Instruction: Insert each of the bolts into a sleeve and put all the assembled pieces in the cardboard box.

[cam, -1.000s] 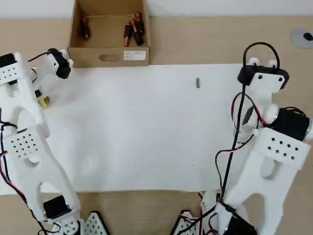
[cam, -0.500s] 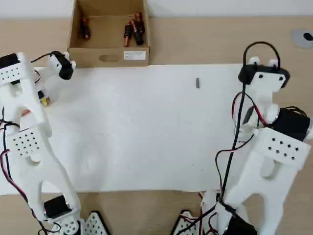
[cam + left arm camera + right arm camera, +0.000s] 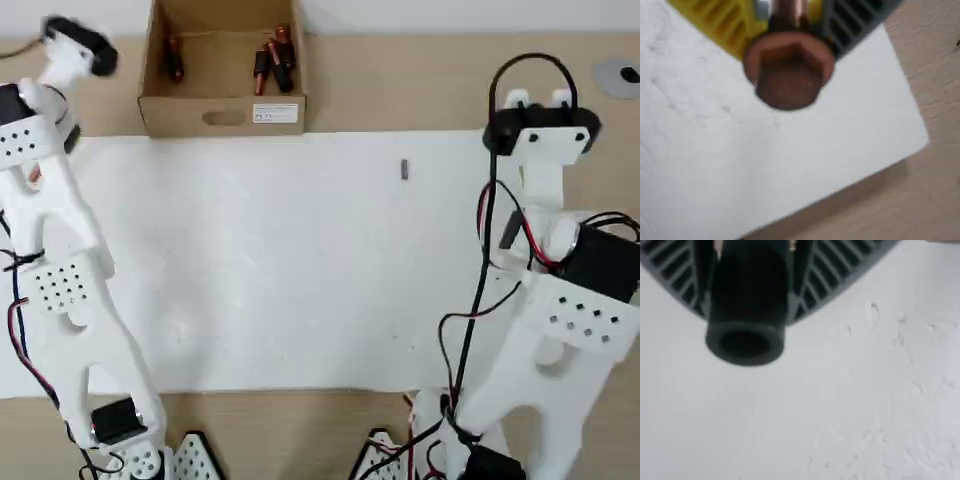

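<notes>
The left jaws clamped the copper bolt (image 3: 788,75) by its shank, over a corner of the white mat (image 3: 300,270); the right jaws gripped the black sleeve (image 3: 746,342), bore open. Best bet: line up both axes before pushing. The cardboard box (image 3: 222,115) held finished pieces (image 3: 274,60); a small grey bit (image 3: 404,169) lay on the mat nearby.

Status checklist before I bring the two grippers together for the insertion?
1. Grip on bolt by left gripper: ok, hex head showing.
2. Grip on sleeve by right gripper: ok, open bore showing.
3. Alignment of bolt with sleeve: not ok, the arms sit at opposite sides of the mat.
4. Path between arms: ok, one small grey piece lies on the mat.
5. Room in cardboard box: ok, assembled pieces leave bare floor.
6. Threaded end of bolt: cannot tell, hidden.
</notes>
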